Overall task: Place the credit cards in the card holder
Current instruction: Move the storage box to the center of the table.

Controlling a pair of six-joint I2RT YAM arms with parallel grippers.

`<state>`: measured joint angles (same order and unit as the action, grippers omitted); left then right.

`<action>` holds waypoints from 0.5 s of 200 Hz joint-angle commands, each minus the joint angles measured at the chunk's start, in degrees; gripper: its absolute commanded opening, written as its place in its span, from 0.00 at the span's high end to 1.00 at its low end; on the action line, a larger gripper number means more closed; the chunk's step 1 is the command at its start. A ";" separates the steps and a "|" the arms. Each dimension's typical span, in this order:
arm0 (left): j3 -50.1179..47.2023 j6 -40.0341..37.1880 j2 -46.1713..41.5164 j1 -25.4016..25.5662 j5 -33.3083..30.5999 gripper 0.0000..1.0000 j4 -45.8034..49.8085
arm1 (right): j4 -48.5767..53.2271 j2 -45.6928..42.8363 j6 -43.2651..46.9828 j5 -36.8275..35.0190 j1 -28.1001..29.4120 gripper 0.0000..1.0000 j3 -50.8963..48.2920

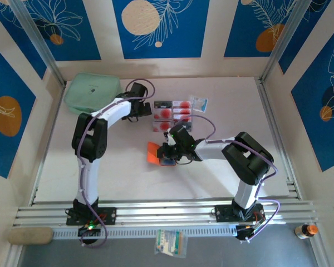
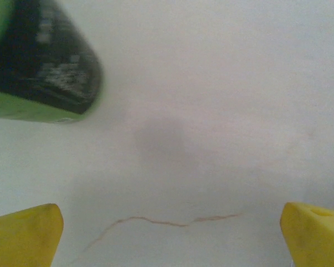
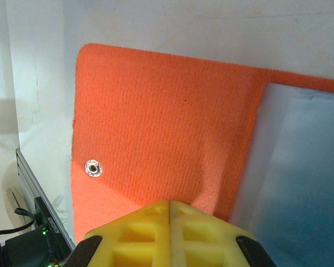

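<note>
1. Near the middle of the top view, the card holder [image 1: 153, 152] lies opened flat on the white table [image 1: 239, 111], just below the cluster of cards.
2. Seen from the right wrist, the card holder [image 3: 156, 122] shows an orange fabric panel with a small metal snap stud [image 3: 92, 167] at lower left and a clear plastic pocket [image 3: 300, 167] on the right side of the frame.
3. The right gripper [image 1: 168, 151] hangs over the holder's right part; in the wrist view the right gripper [image 3: 170, 207] has its yellow fingers pressed together with nothing visible between them. Whether the tips touch the fabric I cannot tell.
4. The credit cards [image 1: 172, 111] lie face up in the upper centre of the top view, pale with red round marks, set close together in rows.
5. The left gripper [image 1: 146, 109] sits just left of the cards; in its wrist view the left gripper [image 2: 170, 236] is spread wide and empty, one yellow finger in each lower corner over bare table.
6. A blurred dark shape with a green edge [image 2: 44, 61] fills that view's upper left; what it is I cannot tell.
7. A mint-green pouch [image 1: 92, 92] rests at the upper left of the table, well apart from the holder.
</note>
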<state>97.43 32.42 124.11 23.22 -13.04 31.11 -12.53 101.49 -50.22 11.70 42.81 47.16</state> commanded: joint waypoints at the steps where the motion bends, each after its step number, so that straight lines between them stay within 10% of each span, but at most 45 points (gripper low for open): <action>1: 4.44 -1.76 2.00 1.59 2.33 0.00 1.58 | -0.56 0.03 -0.76 -0.62 0.61 1.00 -0.55; 100: -17.54 5.64 -21.62 3.17 8.92 0.00 -2.58 | 2.96 -4.46 1.07 -0.19 -1.38 1.00 0.86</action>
<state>86.83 33.19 111.50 25.43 -9.13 31.75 -11.70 100.47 -50.39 11.73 42.46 47.13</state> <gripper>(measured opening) 0.998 0.044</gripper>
